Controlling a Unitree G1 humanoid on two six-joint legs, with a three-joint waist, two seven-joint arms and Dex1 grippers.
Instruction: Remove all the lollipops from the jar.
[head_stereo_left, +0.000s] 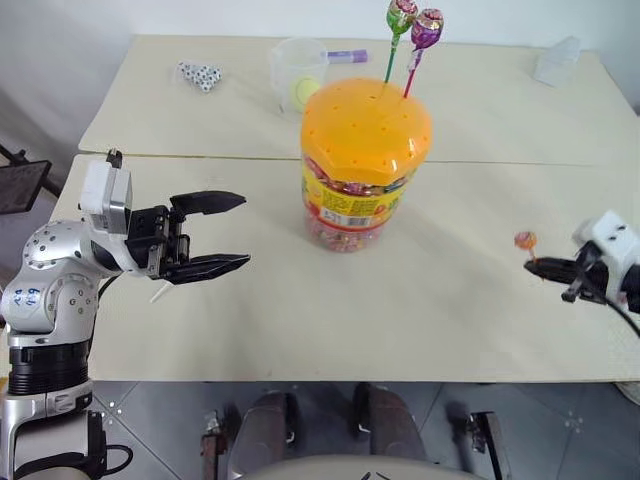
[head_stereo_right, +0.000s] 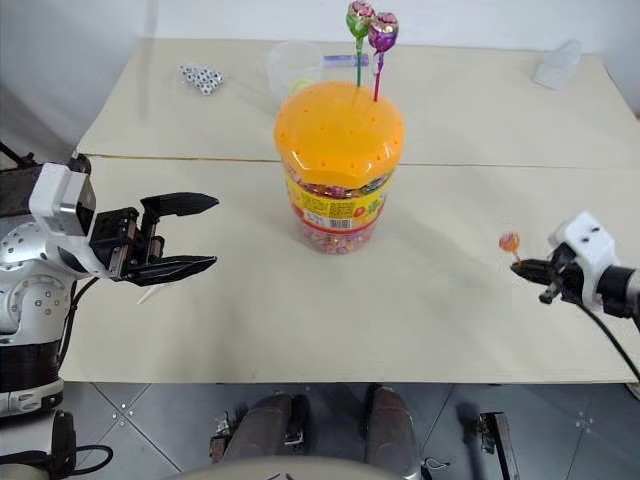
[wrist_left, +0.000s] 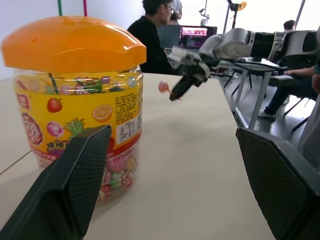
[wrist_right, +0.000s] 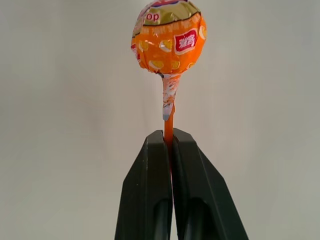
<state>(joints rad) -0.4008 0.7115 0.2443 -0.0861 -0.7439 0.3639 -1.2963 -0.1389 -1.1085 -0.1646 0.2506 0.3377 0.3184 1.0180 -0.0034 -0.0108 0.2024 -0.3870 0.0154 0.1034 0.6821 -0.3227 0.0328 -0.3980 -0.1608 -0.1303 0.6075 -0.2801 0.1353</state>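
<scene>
The jar (head_stereo_left: 352, 205), a clear tub with a domed orange lid (head_stereo_left: 365, 125), stands mid-table. A green lollipop (head_stereo_left: 402, 15) and a purple lollipop (head_stereo_left: 427, 28) stick upright from the lid's far side. My left gripper (head_stereo_left: 245, 231) is open to the left of the jar, pointing at it, with nothing between its fingers (wrist_left: 70, 185). A thin white stick (head_stereo_left: 160, 292) lies on the table under it. My right gripper (head_stereo_left: 532, 266), far right above the table, is shut on the orange stick of an orange lollipop (wrist_right: 169, 37), away from the jar.
Behind the jar stand a clear cup holding a yellow ball (head_stereo_left: 297, 75) and a purple marker (head_stereo_left: 345, 57). Small dice (head_stereo_left: 200, 75) lie at the back left, a clear plastic piece (head_stereo_left: 556, 62) at the back right. People sit at desks (wrist_left: 155, 35) beyond the table.
</scene>
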